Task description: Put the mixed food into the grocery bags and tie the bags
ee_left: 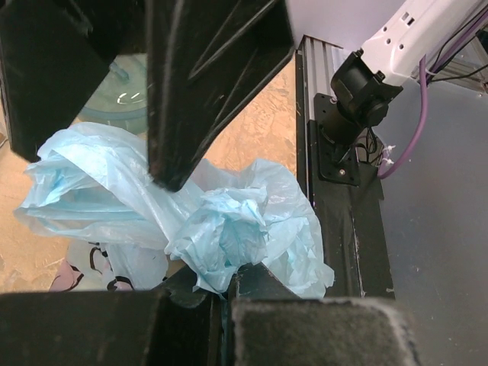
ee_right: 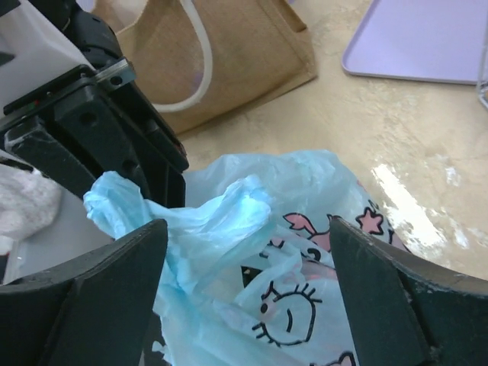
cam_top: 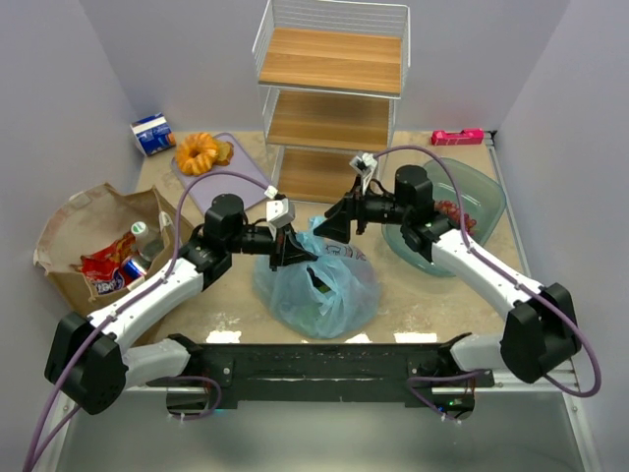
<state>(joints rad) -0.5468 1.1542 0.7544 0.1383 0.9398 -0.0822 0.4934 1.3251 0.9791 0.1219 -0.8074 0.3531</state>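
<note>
The light-blue plastic bag [cam_top: 316,287] sits between the arms, with something dark showing through it. My left gripper [cam_top: 292,252] is shut on a bunched strip of its plastic [ee_left: 221,259], the jaws [ee_left: 223,288] pinching the film. My right gripper [cam_top: 331,224] is open just above the bag's printed top [ee_right: 305,305], its fingers [ee_right: 99,282] standing on either side of the loose plastic without gripping it. The brown paper bag [cam_top: 84,226] lies at the left and holds a red snack packet [cam_top: 103,270], a can [cam_top: 134,267] and a bottle [cam_top: 143,236]. Red grapes [cam_top: 454,209] lie in the green bowl.
A green bowl [cam_top: 462,192] stands at the right under my right arm. A lilac tray [cam_top: 228,177] carries an orange ring pastry [cam_top: 197,152]. A blue-white carton [cam_top: 154,135] sits at the back left, a wire shelf [cam_top: 329,88] at the back, and a pink object [cam_top: 457,137] at the back right.
</note>
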